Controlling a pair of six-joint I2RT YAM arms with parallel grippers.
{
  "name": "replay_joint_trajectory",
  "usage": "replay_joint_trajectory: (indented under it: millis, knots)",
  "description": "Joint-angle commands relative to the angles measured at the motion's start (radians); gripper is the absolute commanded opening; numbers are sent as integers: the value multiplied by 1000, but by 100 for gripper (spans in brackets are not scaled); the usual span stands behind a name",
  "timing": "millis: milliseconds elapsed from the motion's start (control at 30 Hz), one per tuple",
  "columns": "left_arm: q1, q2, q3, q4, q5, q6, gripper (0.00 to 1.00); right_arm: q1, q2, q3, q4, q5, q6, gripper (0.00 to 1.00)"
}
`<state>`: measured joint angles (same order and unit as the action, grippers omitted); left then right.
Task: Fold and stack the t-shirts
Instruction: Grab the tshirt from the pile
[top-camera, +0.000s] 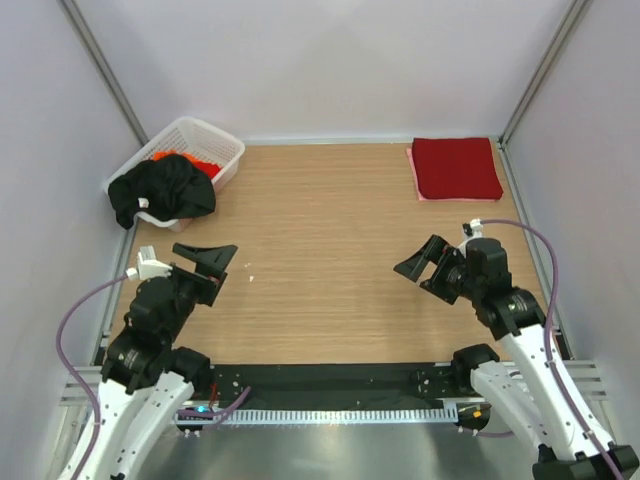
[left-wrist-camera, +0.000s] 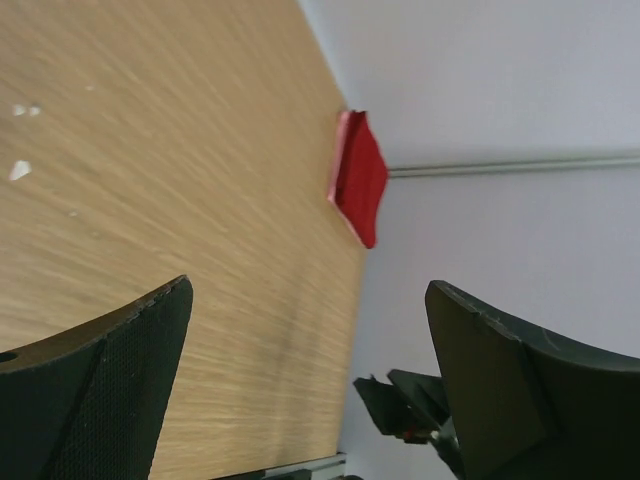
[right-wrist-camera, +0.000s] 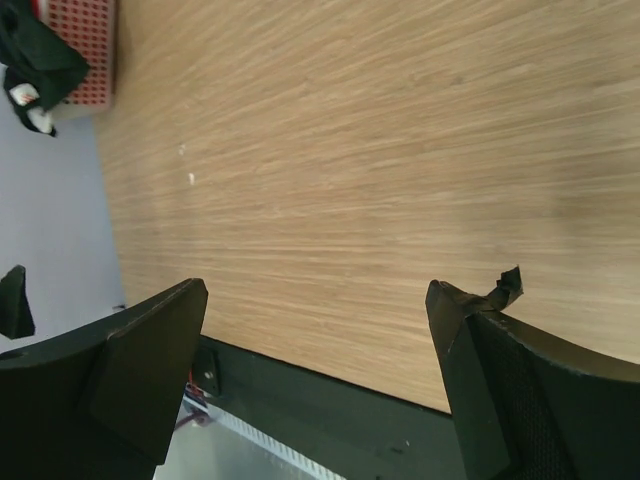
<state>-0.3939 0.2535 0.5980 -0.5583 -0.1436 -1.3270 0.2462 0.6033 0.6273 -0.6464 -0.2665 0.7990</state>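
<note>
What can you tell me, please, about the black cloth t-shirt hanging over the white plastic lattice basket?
The black cloth t-shirt looks like soft, matt fabric, unfolded and crumpled into a heap. It sits at the table's far left corner, draped over the near end of the white plastic lattice basket, hiding that rim and hanging outside it. A small white label shows on its near side. Bright orange-red cloth lies against it inside the basket.

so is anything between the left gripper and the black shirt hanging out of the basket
Nothing visible. The left gripper, open, hovers over the table just short of the black t-shirt, which drapes over the near rim of the white lattice basket.
</note>
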Motion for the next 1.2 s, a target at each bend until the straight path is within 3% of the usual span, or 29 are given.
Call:
replay_joint_trajectory:
  millis: [0, 100, 200, 267, 300, 367, 433, 633, 767, 900, 1167]
  knots:
    - [6, 111, 104, -124, -84, -12, 100, -2, 99, 127, -142, 59, -129, 100]
    - [4, 193, 141, 55, 22, 158, 100, 10, 174, 187, -164, 44, -182, 100]
    - [4, 254, 138, 194, 12, 167, 100, 10, 164, 207, -137, -36, -189, 100]
    - [6, 298, 157, 254, -17, 187, 100, 11, 171, 225, -207, -10, -126, 100]
    - [10, 367, 222, 255, -28, 272, 100, 13, 177, 247, -237, 1, -83, 100]
    - [26, 455, 331, 162, -69, 372, 100, 13, 197, 246, -198, -118, -145, 100]
    - [74, 617, 509, 63, -112, 487, 100, 11, 216, 255, -193, -142, -164, 100]
    - [328, 944, 791, -75, -117, 566, 94, 10, 395, 426, -349, -36, -276, 100]
    - [460, 1125, 888, -140, -226, 604, 93, 11, 483, 506, -357, 0, -299, 100]
    - [495, 1268, 953, -89, -284, 663, 91, 10, 523, 532, -352, 36, -316, 100]
    - [613, 1558, 1095, -120, -186, 585, 81, 5, 572, 557, -378, 102, -342, 100]
